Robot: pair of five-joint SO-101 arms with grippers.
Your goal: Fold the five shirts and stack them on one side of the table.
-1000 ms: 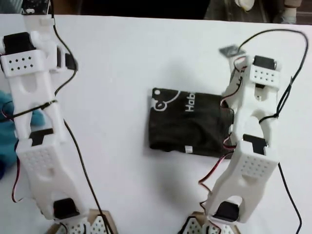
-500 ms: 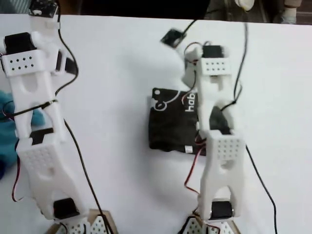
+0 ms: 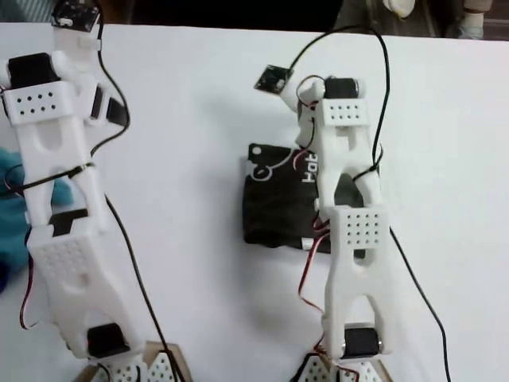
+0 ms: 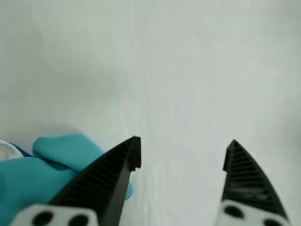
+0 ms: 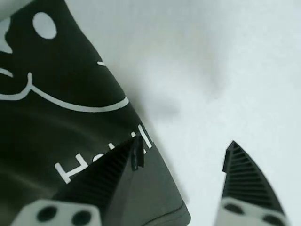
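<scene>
A folded black shirt (image 3: 278, 208) with white print lies flat near the middle of the white table (image 3: 191, 119). The right arm (image 3: 343, 167) stretches across the shirt's right half. In the right wrist view my right gripper (image 5: 183, 147) is open at the edge of the black shirt (image 5: 56, 94), one finger over the cloth and the other over bare table. A crumpled blue shirt (image 3: 9, 215) lies at the table's left edge, beside the left arm (image 3: 56, 159). My left gripper (image 4: 183, 146) is open above bare table, with the blue shirt (image 4: 44, 167) next to one finger.
Black and red cables (image 3: 382, 72) loop over the table around both arms. The arm bases (image 3: 159, 368) stand at the front edge. The table's far edge (image 3: 199, 26) meets a dark background. Bare white surface lies between the arms and to the right.
The right arm has swung left, from the black shirt's right edge to over its upper middle. The left arm has barely moved.
</scene>
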